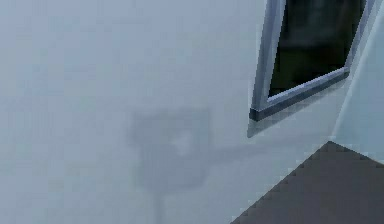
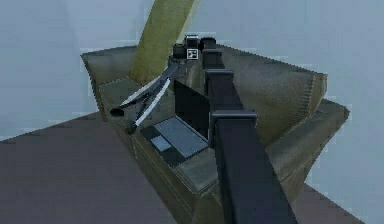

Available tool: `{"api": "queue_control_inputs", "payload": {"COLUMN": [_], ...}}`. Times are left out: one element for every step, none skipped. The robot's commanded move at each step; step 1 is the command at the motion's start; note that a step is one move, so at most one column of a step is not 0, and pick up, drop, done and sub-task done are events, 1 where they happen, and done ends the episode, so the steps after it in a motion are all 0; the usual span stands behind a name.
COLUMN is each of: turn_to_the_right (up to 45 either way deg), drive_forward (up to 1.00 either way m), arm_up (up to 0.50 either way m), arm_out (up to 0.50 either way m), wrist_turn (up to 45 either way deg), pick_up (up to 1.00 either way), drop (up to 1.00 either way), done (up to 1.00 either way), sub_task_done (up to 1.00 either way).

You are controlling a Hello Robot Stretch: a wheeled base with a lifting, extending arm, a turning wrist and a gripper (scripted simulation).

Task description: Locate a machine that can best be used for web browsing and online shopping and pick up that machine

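Observation:
An open laptop (image 2: 178, 128) with a dark screen and grey keyboard lies on the seat of an olive sofa (image 2: 290, 95) in the arm side view. My arm (image 2: 235, 130) rises as a dark bar over the sofa, just right of the laptop. One white marker square stands at its far end. From there the gripper (image 2: 138, 106) slants down and left with two thin pale fingers (image 2: 150, 92), ending near the laptop's left edge above the seat. I cannot tell whether it holds anything.
An olive slanted panel (image 2: 170, 30) leans up from the sofa's seat. Dark floor (image 2: 60, 175) spreads to the sofa's left, and pale walls stand behind. The forward view faces a white wall (image 1: 110, 90) close ahead, with a dark window (image 1: 310, 45) at upper right.

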Motion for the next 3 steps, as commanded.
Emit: {"api": "queue_control_inputs", "payload": {"turn_to_the_right": [0.0,45.0,24.0], "drive_forward": [0.0,0.0,0.0], "arm_up": [0.0,0.0,0.0], "arm_out": [-0.48,0.0,0.0], "wrist_turn": [0.0,0.0,0.0], "pick_up": [0.0,0.0,0.0], "drop": [0.0,0.0,0.0], "done": [0.0,0.0,0.0], "sub_task_done": [0.0,0.0,0.0]}}
